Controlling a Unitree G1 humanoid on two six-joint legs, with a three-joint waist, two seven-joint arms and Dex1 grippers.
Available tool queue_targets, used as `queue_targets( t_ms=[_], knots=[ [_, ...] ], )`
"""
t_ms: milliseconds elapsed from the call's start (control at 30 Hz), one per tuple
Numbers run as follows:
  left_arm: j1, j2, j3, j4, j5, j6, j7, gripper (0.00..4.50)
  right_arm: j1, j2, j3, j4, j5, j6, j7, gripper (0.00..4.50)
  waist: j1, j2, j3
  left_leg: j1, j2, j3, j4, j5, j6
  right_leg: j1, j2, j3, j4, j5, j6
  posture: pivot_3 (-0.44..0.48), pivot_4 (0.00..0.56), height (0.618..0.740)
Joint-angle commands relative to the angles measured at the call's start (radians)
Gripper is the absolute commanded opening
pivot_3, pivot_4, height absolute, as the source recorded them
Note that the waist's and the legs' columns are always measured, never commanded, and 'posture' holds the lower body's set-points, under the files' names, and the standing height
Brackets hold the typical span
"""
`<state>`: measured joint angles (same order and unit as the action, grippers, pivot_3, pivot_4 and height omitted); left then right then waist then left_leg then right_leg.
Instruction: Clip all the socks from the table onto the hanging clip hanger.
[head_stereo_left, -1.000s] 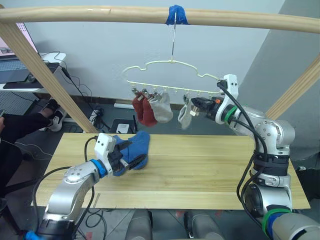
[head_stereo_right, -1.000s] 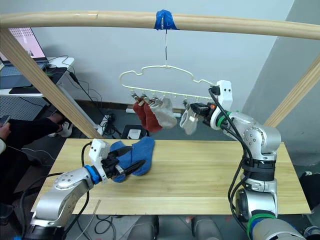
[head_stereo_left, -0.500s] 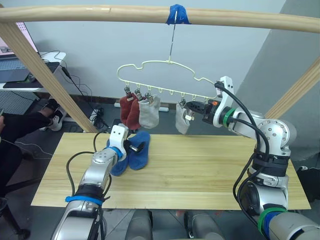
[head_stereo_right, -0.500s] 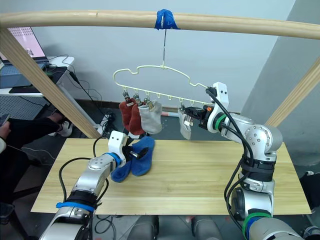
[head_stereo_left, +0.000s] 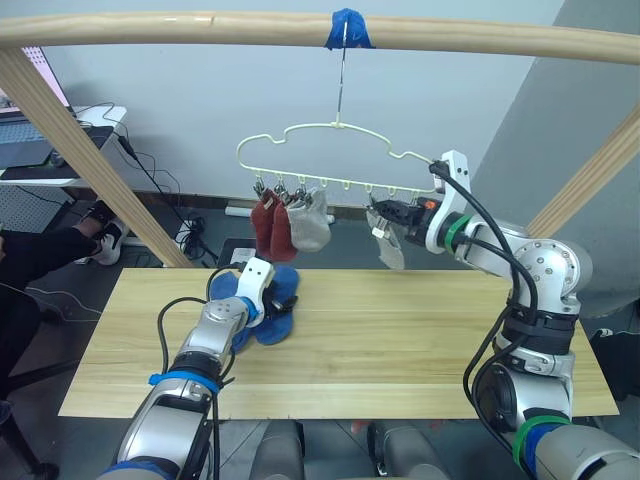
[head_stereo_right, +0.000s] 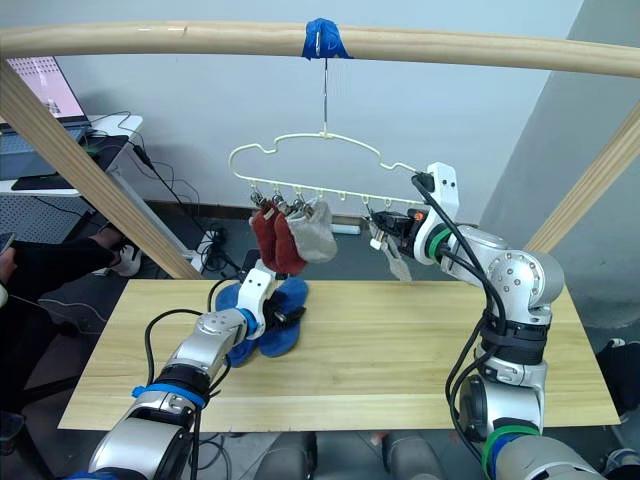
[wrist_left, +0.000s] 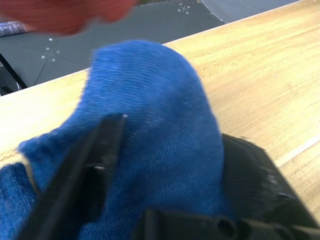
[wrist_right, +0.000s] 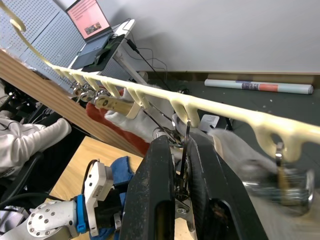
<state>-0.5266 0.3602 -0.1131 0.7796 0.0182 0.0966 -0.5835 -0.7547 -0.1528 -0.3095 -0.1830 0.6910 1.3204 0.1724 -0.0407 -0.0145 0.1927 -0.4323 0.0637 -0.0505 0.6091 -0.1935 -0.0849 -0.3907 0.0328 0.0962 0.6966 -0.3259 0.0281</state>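
The pale yellow-green clip hanger (head_stereo_left: 335, 133) hangs by its hook from the rail. Two rust red socks (head_stereo_left: 270, 226) and a light grey sock (head_stereo_left: 313, 229) are clipped at its left end. Another grey sock (head_stereo_left: 389, 250) dangles from a clip near its right end, and my right gripper (head_stereo_left: 384, 212) is shut on that clip (wrist_right: 182, 150). Two blue socks (head_stereo_left: 268, 318) lie on the table (head_stereo_left: 430, 340) at the back left. My left gripper (head_stereo_left: 286, 300) rests on them, its fingers (wrist_left: 82, 170) on either side of one bunched blue sock (wrist_left: 155, 150).
The thick wooden rail with blue tape (head_stereo_left: 350, 28) runs across the top, and slanted wooden posts (head_stereo_left: 85, 150) stand at both sides. A white desk with a laptop (head_stereo_left: 45, 140) and a seated person's legs (head_stereo_left: 40, 250) are at far left.
My left gripper has shifted right along the blue socks and the arm has swung inward. The hanger has swayed, and the right gripper sits slightly further left.
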Motion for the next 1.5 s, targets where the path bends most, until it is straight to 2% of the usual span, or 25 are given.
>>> queue_targets(
  t_ms=[33, 200, 300, 467, 600, 667, 967, 1233, 1500],
  knots=[
    [0.039, 0.0, -0.011, -0.043, 0.004, -0.003, -0.037, 2.24, -0.004, 0.002, -0.017, -0.037, 0.026, -0.01, -0.005, 0.09, 0.0, 0.0, 0.0, 0.0, 0.0, 0.0, 0.0, 0.0, 0.0, 0.0, 0.0, 0.0, 0.0, 0.0, 0.0, -0.006, 0.2, 0.74],
    [0.087, 0.002, -0.026, -0.15, 0.006, -0.028, -0.076, 0.8, -0.001, 0.0, -0.017, -0.03, 0.021, -0.017, -0.004, 0.09, 0.0, 0.0, 0.0, 0.0, 0.0, 0.0, 0.0, 0.0, 0.0, 0.0, 0.0, 0.0, 0.0, 0.0, 0.0, -0.005, 0.201, 0.74],
    [0.144, 0.01, -0.038, -0.313, -0.024, -0.025, -0.142, 0.03, 0.003, -0.008, -0.012, -0.023, 0.016, -0.014, -0.001, 0.09, 0.0, 0.0, 0.0, 0.0, 0.0, 0.0, 0.0, 0.0, 0.0, 0.0, 0.0, 0.0, 0.0, 0.0, 0.0, 0.002, 0.206, 0.74],
    [0.23, 0.021, -0.027, -0.582, -0.117, -0.028, -0.246, 0.03, 0.008, -0.012, -0.042, -0.012, 0.031, 0.057, -0.014, 0.09, 0.001, 0.001, 0.0, 0.0, 0.0, 0.0, 0.0, 0.0, 0.0, 0.0, 0.0, 0.0, 0.0, 0.0, 0.0, 0.0, 0.203, 0.74],
    [0.243, 0.006, 0.011, -0.762, -0.216, -0.102, -0.287, 0.03, -0.054, 0.081, -0.223, 0.013, 0.079, 0.203, -0.092, 0.09, 0.002, 0.0, 0.0, 0.0, 0.0, 0.0, 0.0, 0.0, 0.0, 0.0, 0.0, 0.0, 0.0, 0.0, 0.0, 0.002, 0.201, 0.74],
    [0.235, 0.006, 0.008, -0.804, -0.219, -0.143, -0.29, 0.03, -0.101, 0.145, -0.34, 0.028, 0.081, 0.271, -0.139, 0.09, 0.003, 0.001, 0.0, 0.0, 0.0, 0.0, 0.0, 0.0, 0.0, 0.0, 0.0, 0.0, 0.0, 0.0, 0.0, 0.005, 0.198, 0.74],
    [0.179, -0.045, -0.045, -0.75, -0.123, -0.357, -0.226, 0.03, -0.175, 0.255, -0.498, 0.054, 0.197, 0.294, -0.327, 0.09, 0.005, 0.001, 0.001, 0.0, 0.0, 0.0, 0.0, 0.0, 0.0, 0.0, 0.0, 0.0, -0.001, 0.0, 0.0, -0.006, 0.184, 0.74],
    [0.142, -0.065, -0.047, -0.695, -0.079, -0.444, -0.165, 0.03, -0.171, 0.27, -0.508, 0.07, 0.363, 0.294, -0.489, 0.09, -0.003, 0.001, 0.001, 0.0, 0.0, 0.0, 0.0, 0.0, 0.0, 0.0, 0.0, 0.001, -0.001, 0.0, 0.0, -0.007, 0.179, 0.74],
    [0.117, -0.056, -0.041, -0.661, -0.054, -0.48, -0.119, 0.03, -0.155, 0.258, -0.495, 0.091, 0.475, 0.294, -0.588, 0.09, -0.013, 0.001, 0.001, 0.0, 0.0, 0.0, 0.0, 0.0, 0.0, 0.0, 0.0, 0.001, -0.001, 0.0, 0.0, -0.007, 0.176, 0.74]
  ],
)
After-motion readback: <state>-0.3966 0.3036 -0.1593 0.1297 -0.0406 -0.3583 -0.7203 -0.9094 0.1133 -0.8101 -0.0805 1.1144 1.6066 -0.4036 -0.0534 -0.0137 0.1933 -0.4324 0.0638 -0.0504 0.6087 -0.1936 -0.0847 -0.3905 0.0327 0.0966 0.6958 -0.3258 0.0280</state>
